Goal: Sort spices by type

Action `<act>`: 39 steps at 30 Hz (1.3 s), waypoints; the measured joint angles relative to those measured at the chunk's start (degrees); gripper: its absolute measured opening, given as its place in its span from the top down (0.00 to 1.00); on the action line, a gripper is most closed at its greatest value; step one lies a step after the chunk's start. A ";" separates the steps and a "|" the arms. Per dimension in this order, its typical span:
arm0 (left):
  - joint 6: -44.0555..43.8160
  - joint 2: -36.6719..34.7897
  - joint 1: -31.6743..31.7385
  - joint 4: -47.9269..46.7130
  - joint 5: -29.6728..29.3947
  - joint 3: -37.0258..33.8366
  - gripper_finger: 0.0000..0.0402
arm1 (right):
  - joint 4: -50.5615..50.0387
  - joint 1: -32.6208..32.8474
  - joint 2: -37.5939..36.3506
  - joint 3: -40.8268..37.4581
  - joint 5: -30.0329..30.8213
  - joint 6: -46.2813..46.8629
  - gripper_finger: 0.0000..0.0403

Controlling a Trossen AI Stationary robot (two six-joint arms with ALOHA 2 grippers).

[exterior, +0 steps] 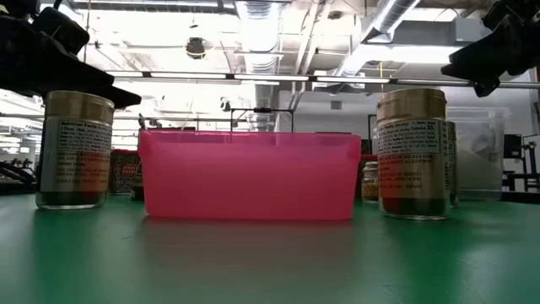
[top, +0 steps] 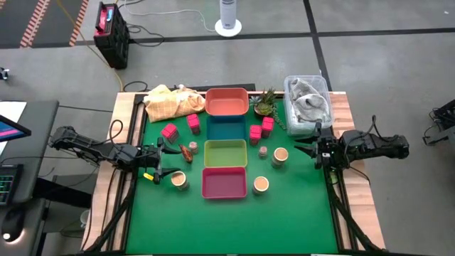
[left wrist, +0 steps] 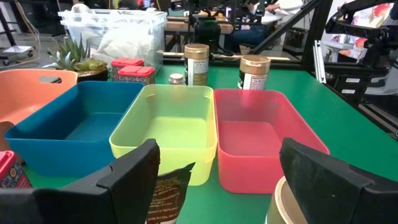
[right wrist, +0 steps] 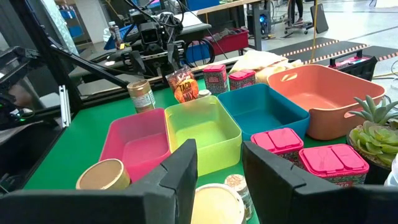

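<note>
Mat (top: pixel 298 213) green; 4 trays (top: pixel 225 151) centred; concrete floor (top: pixel 370 64).

Grey floor (top: pixel 370 18), ceiling pipes (exterior: pixel 396 17)

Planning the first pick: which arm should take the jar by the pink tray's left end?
Left, probably. The left hand is open beside that jar, which shows right below it in its wrist view. The right hand sits across the trays, nearer other jars.

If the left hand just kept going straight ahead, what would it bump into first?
Probably the taco mix packet just ahead of the left hand, then the yellow-green tray behind it; depth is hard to judge.
</note>
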 joint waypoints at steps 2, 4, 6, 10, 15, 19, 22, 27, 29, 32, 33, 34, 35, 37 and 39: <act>0.00 0.00 0.02 -0.02 0.00 -0.02 0.22 | 0.00 -0.01 -0.02 0.01 -0.01 0.00 0.61; 0.00 0.00 0.02 -0.02 0.01 0.00 0.22 | 0.00 -0.01 -0.01 0.01 0.00 -0.01 0.61; 0.00 0.00 0.01 -0.01 0.01 0.00 0.22 | 0.00 -0.01 0.00 0.01 -0.01 0.00 0.61; -3.17 0.00 0.00 0.35 0.10 0.00 0.22 | 0.00 -0.01 0.00 0.01 -0.01 0.00 0.61; -11.61 0.00 0.01 0.57 0.38 -0.01 0.22 | 0.00 -0.01 0.00 0.00 -0.01 0.00 0.61; -14.15 0.00 0.01 0.52 0.47 0.00 0.22 | 0.00 0.01 0.00 -0.01 -0.01 0.00 0.61; -13.47 0.00 0.00 0.52 0.14 0.00 0.22 | 0.00 0.00 -0.02 0.00 -0.01 0.00 0.61; -13.07 0.00 0.00 0.06 -1.27 0.00 0.22 | 0.02 -0.01 0.00 -0.01 0.01 -0.04 0.61; -13.16 0.00 0.00 0.04 -1.29 0.00 0.22 | 0.49 -0.53 0.00 -0.01 2.23 -0.31 0.61; -15.29 -0.01 0.00 0.40 -1.35 -0.01 0.22 | -0.16 -1.61 -0.02 -0.01 4.29 -0.34 0.61; -16.09 -0.02 0.01 0.67 -1.37 0.00 0.22 | -0.35 -1.87 0.00 -0.02 4.32 -0.34 0.61; -16.57 -0.02 0.02 0.88 -1.40 0.00 0.22 | -0.21 -2.15 0.00 -0.03 4.30 -0.36 0.61; -16.84 -0.02 0.01 0.98 -1.36 0.00 0.22 | -0.09 -2.45 0.00 -0.03 4.30 -0.35 0.61; -16.46 0.00 0.02 1.65 -0.96 0.00 0.22 | 0.31 -2.94 0.00 -0.03 4.32 -0.50 0.61; -14.60 -0.02 0.02 3.78 0.18 0.19 0.22 | 0.47 -3.48 0.02 -0.03 4.30 -0.26 0.61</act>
